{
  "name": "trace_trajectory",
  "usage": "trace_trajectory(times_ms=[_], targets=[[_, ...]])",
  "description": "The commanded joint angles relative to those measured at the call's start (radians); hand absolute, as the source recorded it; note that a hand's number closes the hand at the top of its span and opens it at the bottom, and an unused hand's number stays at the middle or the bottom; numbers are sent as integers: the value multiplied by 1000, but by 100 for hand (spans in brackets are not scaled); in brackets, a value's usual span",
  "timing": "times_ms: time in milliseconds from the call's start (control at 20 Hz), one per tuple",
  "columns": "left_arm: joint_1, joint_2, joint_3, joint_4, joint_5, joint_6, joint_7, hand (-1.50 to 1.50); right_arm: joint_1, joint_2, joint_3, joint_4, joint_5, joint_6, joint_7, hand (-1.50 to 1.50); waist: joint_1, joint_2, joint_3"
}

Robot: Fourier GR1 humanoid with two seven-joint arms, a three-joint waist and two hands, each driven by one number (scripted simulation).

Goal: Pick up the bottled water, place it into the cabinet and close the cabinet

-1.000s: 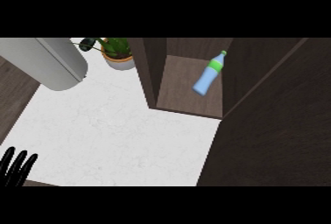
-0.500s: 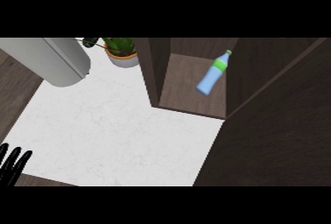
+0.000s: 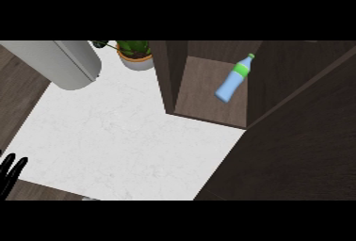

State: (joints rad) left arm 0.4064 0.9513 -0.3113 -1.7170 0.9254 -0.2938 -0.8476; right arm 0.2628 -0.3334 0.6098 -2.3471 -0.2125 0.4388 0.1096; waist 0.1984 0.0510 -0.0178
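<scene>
One step is left: bottled water (image 3: 232, 80) stands inside the cabinet (image 3: 208, 101), door (image 3: 299, 146) open; left hand (image 3: 10, 170) rests with straight fingers.

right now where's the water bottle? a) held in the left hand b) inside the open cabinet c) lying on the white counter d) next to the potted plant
b: the water bottle stands inside the cabinet, on its wooden floor between the dark side walls, with no hand on it.

Left hand (image 3: 10, 169) at lower-left edge, fingers straight, upward.
</scene>
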Motion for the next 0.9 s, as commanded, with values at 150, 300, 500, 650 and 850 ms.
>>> trace_trajectory(times_ms=[150,300,500,650,850], targets=[[3,7,15,5,15,-33,-3,-150,-192,165,-54,224,-137,-121,164,150,-4,-2,7],[15,0,26,27,27,-43,-10,-150,-315,235,-144,347,-118,-188,193,150,-22,-14,8],[27,6,29,35,37,-59,2,-150,-476,298,-280,485,-93,-264,208,150,-45,-19,11],[13,1,42,21,55,-44,17,-150,-653,330,-337,648,-54,-334,227,150,-59,-21,14],[18,4,59,54,73,-92,17,-150,-873,332,-424,886,-41,-356,227,150,-78,-23,15]])
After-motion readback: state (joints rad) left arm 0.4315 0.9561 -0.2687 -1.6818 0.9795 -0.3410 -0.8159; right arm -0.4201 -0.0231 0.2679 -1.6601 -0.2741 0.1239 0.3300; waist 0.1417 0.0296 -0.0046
